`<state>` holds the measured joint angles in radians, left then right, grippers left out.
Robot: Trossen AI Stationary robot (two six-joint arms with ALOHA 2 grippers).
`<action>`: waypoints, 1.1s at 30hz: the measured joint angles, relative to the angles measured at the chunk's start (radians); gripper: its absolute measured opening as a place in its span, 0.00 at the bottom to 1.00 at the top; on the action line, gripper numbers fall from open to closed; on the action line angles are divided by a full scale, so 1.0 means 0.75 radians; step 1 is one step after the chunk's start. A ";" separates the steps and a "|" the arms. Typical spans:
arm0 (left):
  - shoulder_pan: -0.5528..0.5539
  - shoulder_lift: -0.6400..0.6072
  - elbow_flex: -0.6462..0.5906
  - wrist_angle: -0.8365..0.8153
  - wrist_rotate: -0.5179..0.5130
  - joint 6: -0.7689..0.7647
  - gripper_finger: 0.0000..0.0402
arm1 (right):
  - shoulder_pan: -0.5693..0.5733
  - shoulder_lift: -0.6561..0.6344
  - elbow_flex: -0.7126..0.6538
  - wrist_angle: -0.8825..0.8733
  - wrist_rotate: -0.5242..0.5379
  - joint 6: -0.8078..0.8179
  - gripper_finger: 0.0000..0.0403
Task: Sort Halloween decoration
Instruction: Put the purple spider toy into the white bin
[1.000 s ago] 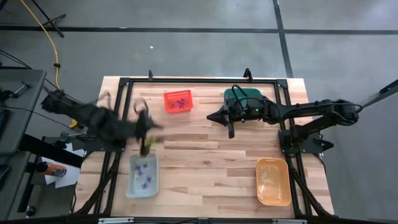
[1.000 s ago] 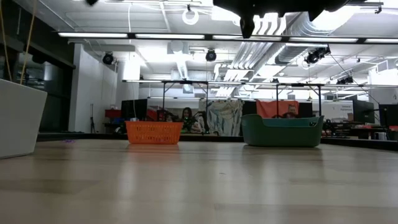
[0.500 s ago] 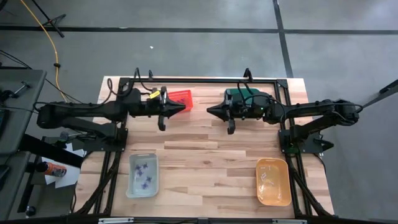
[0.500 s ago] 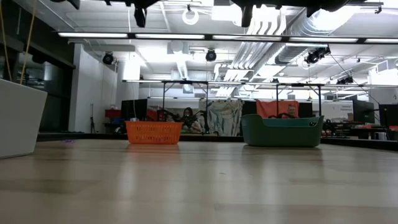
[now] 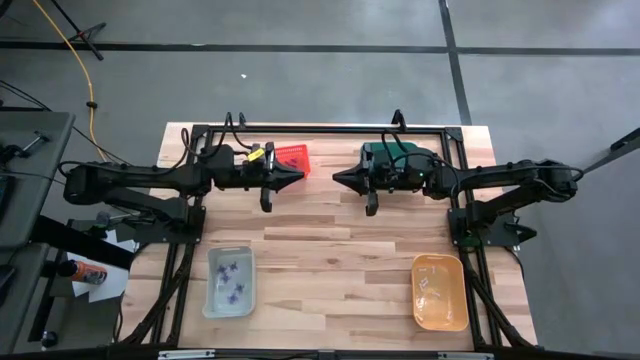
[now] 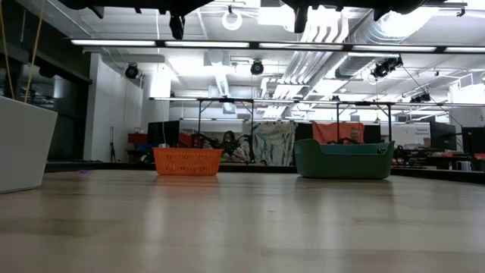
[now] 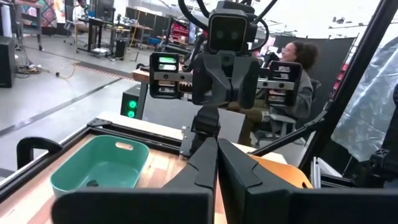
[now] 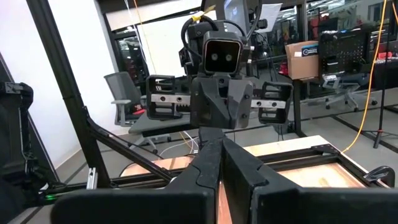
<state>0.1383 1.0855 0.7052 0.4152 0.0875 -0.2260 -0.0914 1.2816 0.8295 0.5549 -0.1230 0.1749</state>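
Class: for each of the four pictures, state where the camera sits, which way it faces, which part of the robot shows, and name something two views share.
High view: above the table, looking straight down; both arms, left gripper and right gripper nearly tip to tip.
Low view: at tabletop height, facing the room; arm parts along the top edge.
Left wrist view: on the left arm, facing the right arm past its own shut jaws.
Right wrist view: on the right arm, facing the left arm past its own shut jaws.
Shared: green bin shows in high, low and left wrist views.
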 joint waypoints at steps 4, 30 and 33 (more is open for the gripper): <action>-0.003 0.000 0.007 -0.027 -0.011 -0.010 0.00 | 0.000 0.000 0.000 -0.002 0.000 0.000 0.03; 1.055 0.413 0.232 -1.970 -0.368 -0.005 0.28 | -0.036 0.001 0.000 -0.172 0.003 -0.066 0.03; 1.049 0.452 0.182 -1.900 -0.312 -0.021 0.36 | -0.040 0.001 0.000 -0.180 0.003 -0.094 0.03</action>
<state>0.9253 1.4247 0.8417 -1.0095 -0.1465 -0.2418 -0.1211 1.2823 0.8295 0.4200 -0.1209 0.1047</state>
